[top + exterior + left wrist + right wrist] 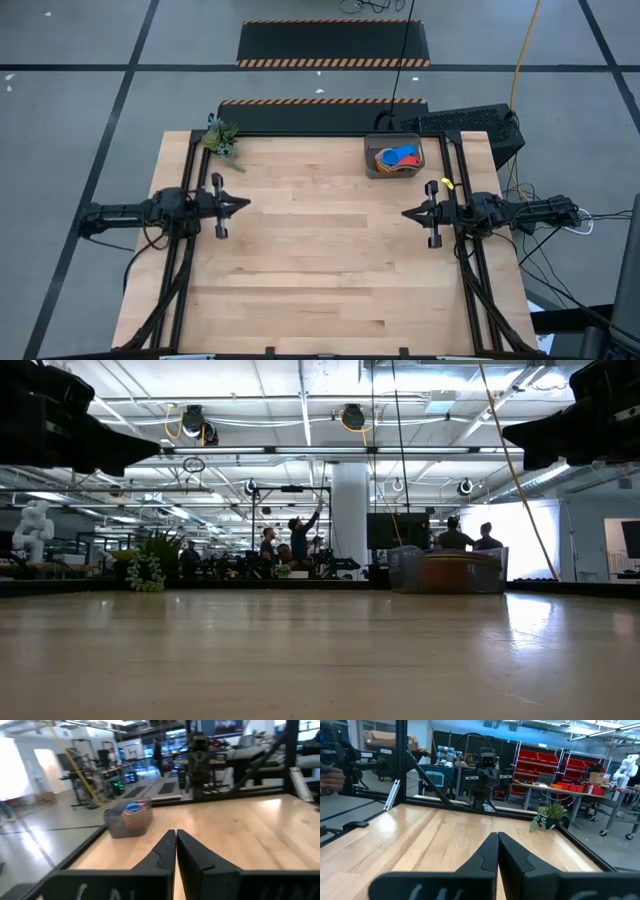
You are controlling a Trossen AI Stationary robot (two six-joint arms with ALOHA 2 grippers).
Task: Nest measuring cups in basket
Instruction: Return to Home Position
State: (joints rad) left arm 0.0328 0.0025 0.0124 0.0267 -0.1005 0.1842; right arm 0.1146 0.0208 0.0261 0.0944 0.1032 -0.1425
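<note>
The dark grey basket [394,158] stands on the table near its far right corner, with the measuring cups [397,158] stacked inside it; blue, red and orange show on top. It also shows in the left wrist view as the basket [128,818] and in the low view as the basket [447,571]. My left gripper [247,204] hangs shut above the table's left side, pointing level toward the right. My right gripper [405,213] hangs shut above the right side, pointing level toward the left. Neither holds anything.
A small potted plant [222,140] stands at the table's far left corner. A black object stands just past the far right corner. A small yellow piece [446,183] sits by the right arm. The wooden tabletop [320,260] stretches bare between the arms.
</note>
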